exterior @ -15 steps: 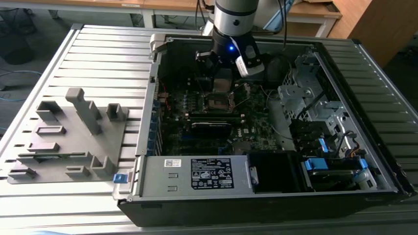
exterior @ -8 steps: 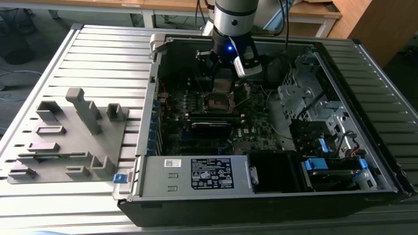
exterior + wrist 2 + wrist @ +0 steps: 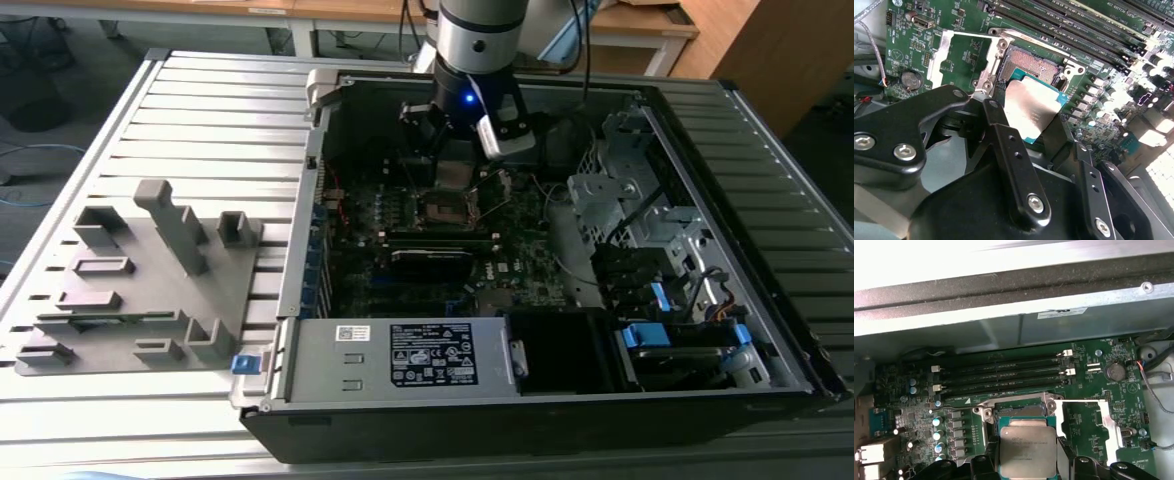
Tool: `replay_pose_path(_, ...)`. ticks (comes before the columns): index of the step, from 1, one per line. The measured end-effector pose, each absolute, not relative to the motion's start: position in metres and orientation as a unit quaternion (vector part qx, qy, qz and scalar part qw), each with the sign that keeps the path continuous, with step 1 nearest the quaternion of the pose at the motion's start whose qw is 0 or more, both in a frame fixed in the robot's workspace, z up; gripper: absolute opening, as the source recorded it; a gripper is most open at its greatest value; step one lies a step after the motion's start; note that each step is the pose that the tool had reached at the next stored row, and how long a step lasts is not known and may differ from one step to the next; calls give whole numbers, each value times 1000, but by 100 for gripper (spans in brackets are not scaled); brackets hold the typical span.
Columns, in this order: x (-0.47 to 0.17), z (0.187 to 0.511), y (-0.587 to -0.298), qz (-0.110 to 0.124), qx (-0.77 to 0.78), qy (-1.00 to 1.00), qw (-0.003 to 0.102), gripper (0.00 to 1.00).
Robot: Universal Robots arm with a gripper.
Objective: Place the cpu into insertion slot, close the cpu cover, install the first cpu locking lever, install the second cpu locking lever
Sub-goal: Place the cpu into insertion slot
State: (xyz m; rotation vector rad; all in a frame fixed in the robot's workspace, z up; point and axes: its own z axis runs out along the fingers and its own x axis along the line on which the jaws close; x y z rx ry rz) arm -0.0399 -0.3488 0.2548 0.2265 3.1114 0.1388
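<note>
Cpu (image 3: 1026, 449) is clamped flat between the gripper (image 3: 1030, 116) fingers, edges pinched, held over the near edge of the slot (image 3: 1019, 410) (contact unclear). Open socket lies just ahead of the jaws, with the cover (image 3: 1105, 426) swung aside.

Silver-grey cylindrical arm (image 3: 478, 40) bears a blue light (image 3: 467, 98); the black gripper (image 3: 1029, 121) has jointed link bars (image 3: 1010, 152) fastened with silver hex-socket screws (image 3: 1035, 202).

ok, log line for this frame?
end effector: shut on cpu | cpu: over insertion slot, not seated | cpu cover: open
</note>
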Motion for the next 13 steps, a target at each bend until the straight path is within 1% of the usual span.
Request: replay_pose_path(13,-40,254,-349,43,175,983,14,54)
